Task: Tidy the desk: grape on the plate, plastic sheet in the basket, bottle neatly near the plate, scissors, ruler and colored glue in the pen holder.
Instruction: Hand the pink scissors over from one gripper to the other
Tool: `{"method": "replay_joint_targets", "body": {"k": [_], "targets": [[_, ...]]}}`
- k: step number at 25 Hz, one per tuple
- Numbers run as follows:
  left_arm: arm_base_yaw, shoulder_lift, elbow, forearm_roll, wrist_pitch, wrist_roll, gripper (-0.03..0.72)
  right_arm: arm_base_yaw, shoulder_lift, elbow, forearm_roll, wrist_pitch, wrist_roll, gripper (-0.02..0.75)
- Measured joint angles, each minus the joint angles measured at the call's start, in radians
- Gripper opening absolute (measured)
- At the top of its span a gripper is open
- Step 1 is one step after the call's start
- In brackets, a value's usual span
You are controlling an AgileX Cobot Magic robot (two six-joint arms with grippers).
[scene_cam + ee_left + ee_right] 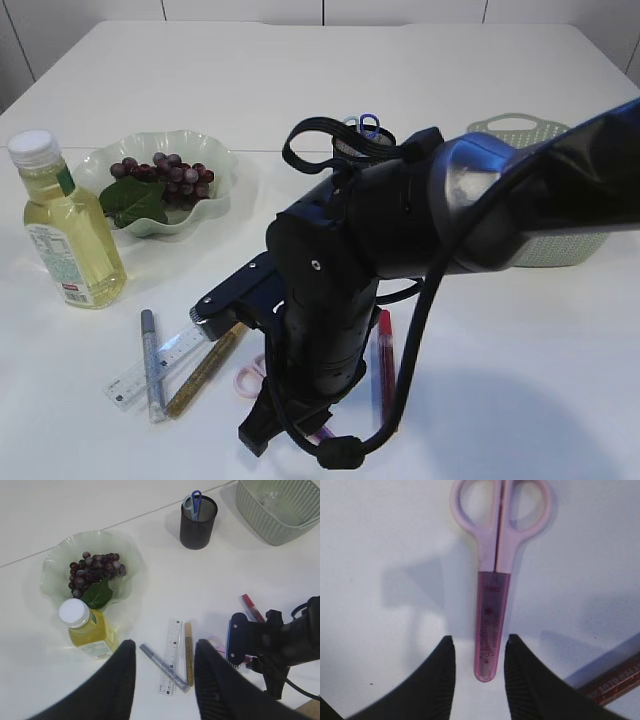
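Pink scissors (494,555) with a translucent pink sheath lie flat on the table. My right gripper (480,637) hovers open, its fingers either side of the sheath tip with a gap on both sides. The left gripper (165,642) hangs open and empty, high over the clear ruler (170,656), a silver glue pen (162,661) and a gold glue pen (189,653). A red glue pen (252,607) lies by the right arm. Grapes (95,567) rest on the green plate (55,565), and the yellow bottle (87,632) stands upright beside it. I cannot make out the plastic sheet.
A black mesh pen holder (198,527) holds blue-handled scissors (195,500). A grey-green basket (280,517) stands at the far right. The right arm (330,300) hides much of the table's middle in the exterior view.
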Motion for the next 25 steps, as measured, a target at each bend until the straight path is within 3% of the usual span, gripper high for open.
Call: {"method": "replay_joint_targets", "body": {"k": [25], "targets": [[0.000, 0.008, 0.000, -0.002, 0.000, -0.003, 0.290, 0.000, 0.032, 0.000, 0.009, 0.021, -0.001, 0.324]]}}
